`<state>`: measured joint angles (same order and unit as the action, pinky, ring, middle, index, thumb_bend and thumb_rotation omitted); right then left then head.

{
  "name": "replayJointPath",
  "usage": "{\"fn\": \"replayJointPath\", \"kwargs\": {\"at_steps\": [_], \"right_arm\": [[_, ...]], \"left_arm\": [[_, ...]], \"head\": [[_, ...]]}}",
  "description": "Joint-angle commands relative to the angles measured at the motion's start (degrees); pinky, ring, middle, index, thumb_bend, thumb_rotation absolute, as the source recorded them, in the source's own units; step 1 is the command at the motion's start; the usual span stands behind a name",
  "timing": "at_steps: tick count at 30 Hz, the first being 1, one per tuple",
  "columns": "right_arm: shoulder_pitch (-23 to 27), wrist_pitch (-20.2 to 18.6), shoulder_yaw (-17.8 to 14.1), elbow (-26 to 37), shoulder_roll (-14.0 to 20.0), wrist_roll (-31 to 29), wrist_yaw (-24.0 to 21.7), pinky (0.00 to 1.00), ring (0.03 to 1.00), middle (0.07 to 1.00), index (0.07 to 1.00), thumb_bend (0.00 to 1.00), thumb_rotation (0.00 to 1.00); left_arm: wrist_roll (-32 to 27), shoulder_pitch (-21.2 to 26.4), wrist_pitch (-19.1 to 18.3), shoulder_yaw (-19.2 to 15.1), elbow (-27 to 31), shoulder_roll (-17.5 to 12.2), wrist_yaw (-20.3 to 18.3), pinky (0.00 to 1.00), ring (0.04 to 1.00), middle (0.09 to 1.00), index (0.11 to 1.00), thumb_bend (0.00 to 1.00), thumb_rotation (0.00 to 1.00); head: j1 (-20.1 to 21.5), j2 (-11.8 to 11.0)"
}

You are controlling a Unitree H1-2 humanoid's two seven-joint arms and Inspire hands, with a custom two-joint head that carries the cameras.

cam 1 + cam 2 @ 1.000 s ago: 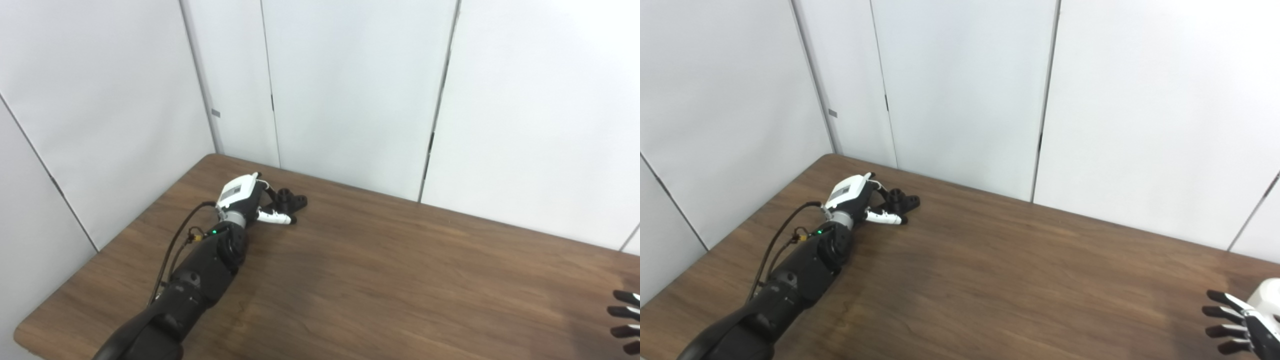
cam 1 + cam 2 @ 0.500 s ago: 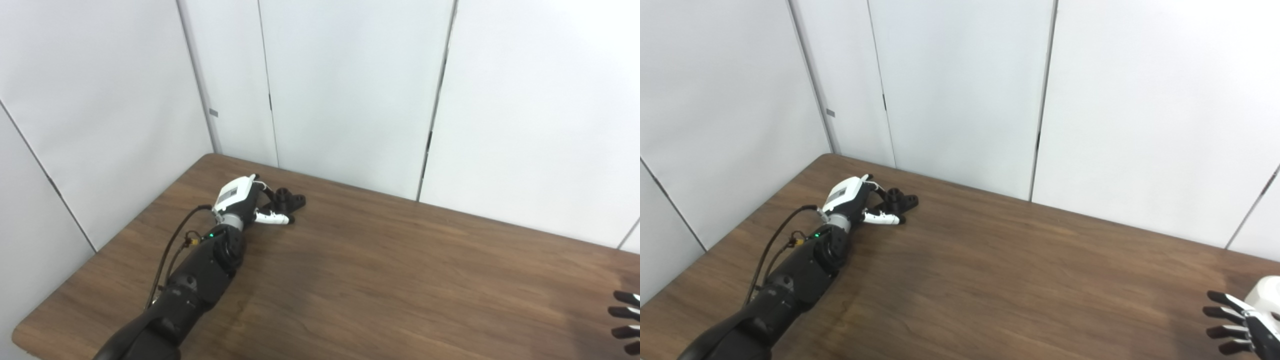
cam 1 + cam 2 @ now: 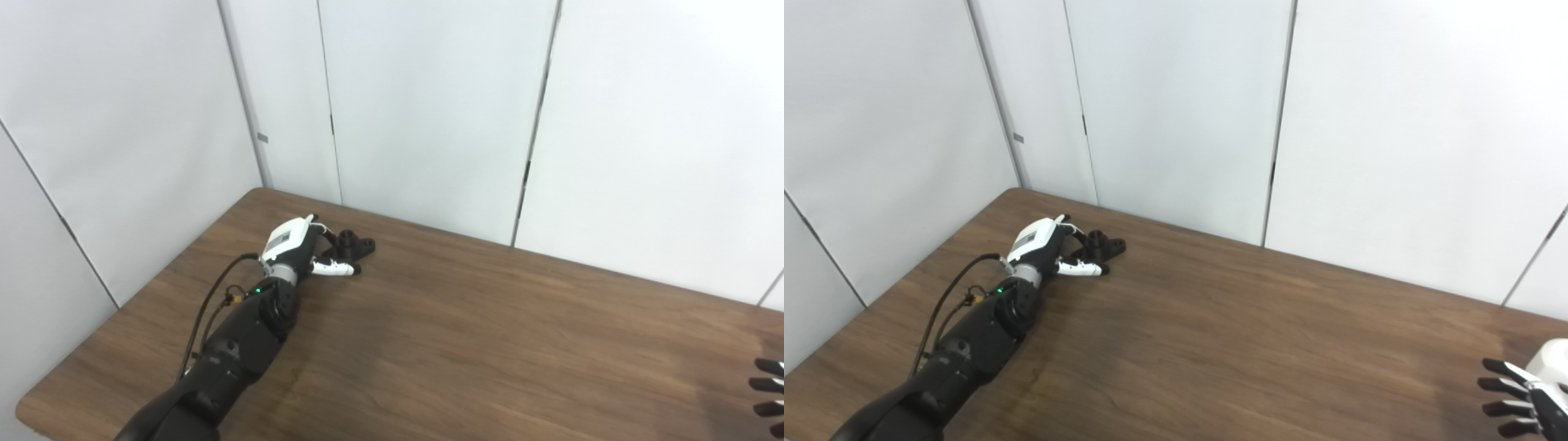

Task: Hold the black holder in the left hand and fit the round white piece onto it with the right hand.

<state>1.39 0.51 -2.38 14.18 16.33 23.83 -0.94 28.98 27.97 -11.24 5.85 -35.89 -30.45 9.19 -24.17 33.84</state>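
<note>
The black holder [image 3: 354, 244] lies on the brown table [image 3: 490, 343] near its far left corner. My left hand [image 3: 298, 242] is right at it, with the white thumb stretched along the holder's near side and dark fingers reaching to its left side. The fingers are apart and the holder rests on the table. It also shows in the right eye view [image 3: 1102, 244]. My right hand [image 3: 1522, 399] is open with fingers spread at the lower right edge of the picture, holding nothing. The round white piece is partly in view at the right edge of the right eye view.
White wall panels [image 3: 429, 110] stand close behind the table's far edge and along its left side. The table's left edge and near left corner [image 3: 27, 411] are in view. A cable [image 3: 208, 306] runs along my left forearm.
Almost nothing has changed. The camera shifted slightly. My left hand stays at the holder and my right hand stays at the lower right edge.
</note>
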Motion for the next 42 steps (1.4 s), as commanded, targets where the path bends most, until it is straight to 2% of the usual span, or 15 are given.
{"fn": "replayJointPath", "kwargs": {"at_steps": [1, 10, 13, 14, 15, 16, 18, 29, 34, 39, 42], "right_arm": [[1.4, 0.8, -0.6, 2.6, 0.9, -0.1, 0.2, 0.49, 0.605, 0.705, 0.771, 0.69, 0.0], [0.8, -0.9, -0.9, 4.5, 1.1, -0.4, -0.6, 0.48, 0.601, 0.701, 0.771, 0.69, 0.0], [0.6, -1.0, -1.1, 4.6, 1.1, -0.5, -0.7, 0.48, 0.601, 0.699, 0.771, 0.69, 0.0], [0.6, -1.1, -1.1, 4.7, 1.1, -0.5, -0.8, 0.48, 0.597, 0.699, 0.77, 0.69, 0.0], [0.7, -1.0, -1.2, 4.7, 1.1, -0.6, -0.8, 0.48, 0.595, 0.699, 0.769, 0.69, 0.0], [0.7, -1.0, -1.2, 4.6, 1.2, -0.5, -0.9, 0.48, 0.595, 0.699, 0.769, 0.69, 0.0], [0.7, -0.9, -1.2, 4.5, 1.3, -0.4, -0.9, 0.47, 0.596, 0.701, 0.771, 0.69, 0.0], [0.6, -0.3, -1.2, 4.0, 1.5, -0.6, -0.7, 0.49, 0.6, 0.699, 0.769, 0.7, 0.0], [0.6, -0.8, -1.1, 4.4, 1.3, -0.8, -0.9, 0.49, 0.603, 0.703, 0.771, 0.7, 0.0], [0.8, -0.5, -0.9, 4.3, 1.1, -0.4, -0.6, 0.49, 0.6, 0.703, 0.772, 0.69, 0.0], [1.0, -1.2, -0.7, 4.7, 0.8, 0.0, -0.7, 0.49, 0.597, 0.7, 0.77, 0.69, 0.0]], "left_arm": [[0.0, 0.2, -0.6, -0.3, 0.1, -1.5, 0.0, 1.0, 1.0, 0.984, 0.658, 0.9, 0.26], [0.3, 1.1, -0.6, -0.1, -1.9, -1.3, 0.9, 0.99, 1.0, 0.97, 0.65, 0.87, 0.23], [0.3, 1.4, 0.4, 0.2, -3.0, -1.3, 1.2, 0.97, 1.0, 0.946, 0.596, 0.85, 0.22], [0.5, 1.5, 0.9, 0.5, -3.5, -1.3, 1.5, 0.97, 1.0, 0.935, 0.547, 0.85, 0.22], [0.6, 1.6, 1.2, 0.6, -3.8, -1.2, 2.1, 0.96, 1.0, 0.925, 0.516, 0.69, 0.15], [0.6, 1.6, 1.3, 0.6, -4.1, -1.0, 2.6, 0.94, 0.994, 0.914, 0.499, 0.61, 0.11], [0.6, 1.7, 1.3, 0.7, -4.4, -0.6, 3.3, 0.93, 0.983, 0.898, 0.484, 0.54, 0.08], [1.0, 1.5, 1.2, 1.6, -3.8, 0.4, 4.5, 0.87, 0.951, 0.878, 0.482, 0.53, 0.07], [-0.1, 0.7, 4.3, 1.3, -4.0, 1.2, 5.7, 0.9, 0.961, 0.884, 0.482, 0.52, 0.07], [-1.9, -0.7, 7.6, 1.3, -3.0, 2.3, 5.1, 0.99, 0.994, 0.901, 0.481, 0.52, 0.06], [-1.3, -1.9, 8.6, 2.6, -0.9, 2.9, 4.6, 0.98, 0.982, 0.897, 0.482, 0.52, 0.06]], "head": [[0.2, 0.2], [0.5, 0.6], [0.5, 0.6], [0.5, 0.6], [0.5, 0.8], [0.5, 0.8], [0.5, 0.9], [0.2, 1.1], [0.5, 1.3], [1.1, 1.2], [1.4, 1.2]]}}
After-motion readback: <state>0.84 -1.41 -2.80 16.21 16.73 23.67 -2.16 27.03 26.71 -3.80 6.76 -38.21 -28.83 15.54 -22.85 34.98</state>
